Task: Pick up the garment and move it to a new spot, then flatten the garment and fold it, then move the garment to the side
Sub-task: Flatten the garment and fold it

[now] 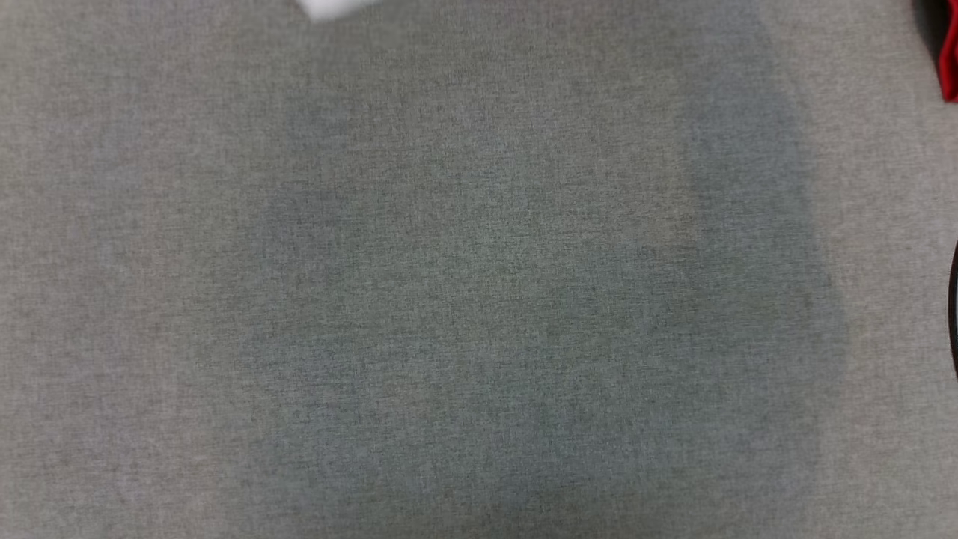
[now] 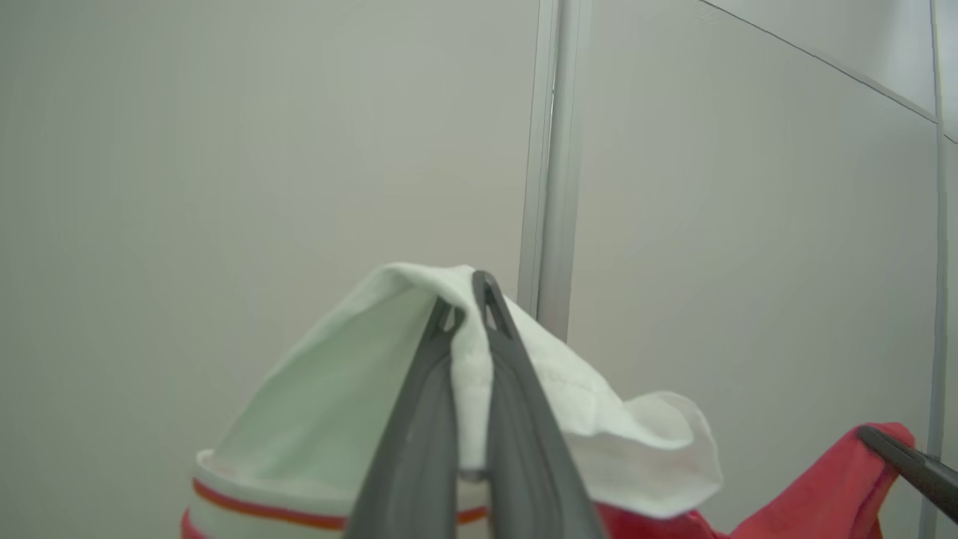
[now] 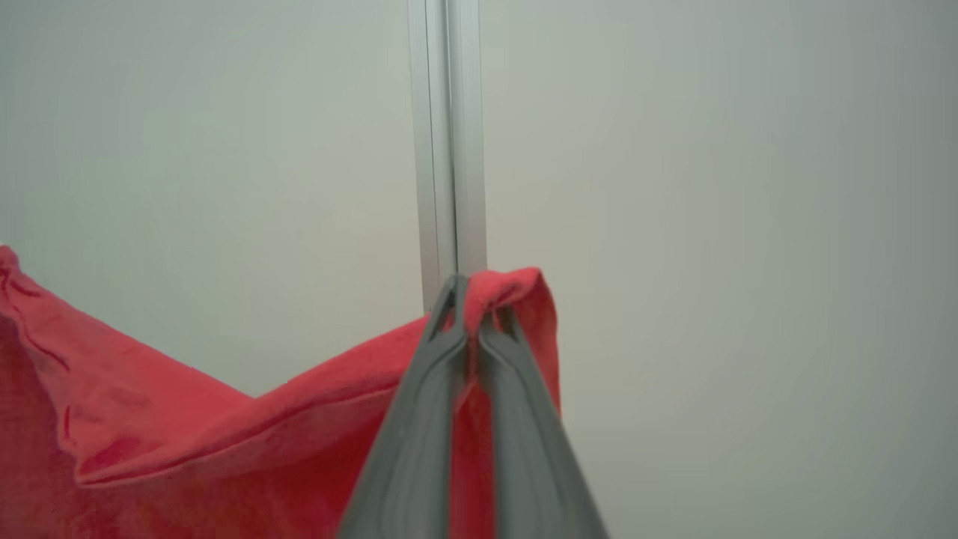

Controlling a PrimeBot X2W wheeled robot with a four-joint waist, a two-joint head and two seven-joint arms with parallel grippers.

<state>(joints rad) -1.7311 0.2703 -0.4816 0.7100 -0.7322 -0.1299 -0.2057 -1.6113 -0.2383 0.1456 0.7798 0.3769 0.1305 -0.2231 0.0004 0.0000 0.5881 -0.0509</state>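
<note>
The garment is red and white with an orange-red stripe, and both arms hold it up in the air. In the left wrist view my left gripper (image 2: 470,293) is shut on a white part of the garment (image 2: 322,412), which drapes over the fingers. A dark finger of the other gripper (image 2: 909,466) pinches the red cloth at the lower right of that view. In the right wrist view my right gripper (image 3: 479,296) is shut on a red edge of the garment (image 3: 187,434), which sags away to the left. In the head view a white corner (image 1: 329,7) and a red scrap (image 1: 949,60) of the garment show at the top edge and the far right.
The grey fabric table top (image 1: 479,299) spreads across the head view with a broad soft shadow in its middle. Behind the grippers stands a pale wall with a vertical metal post (image 3: 447,150), also seen as the post (image 2: 552,150) in the left wrist view.
</note>
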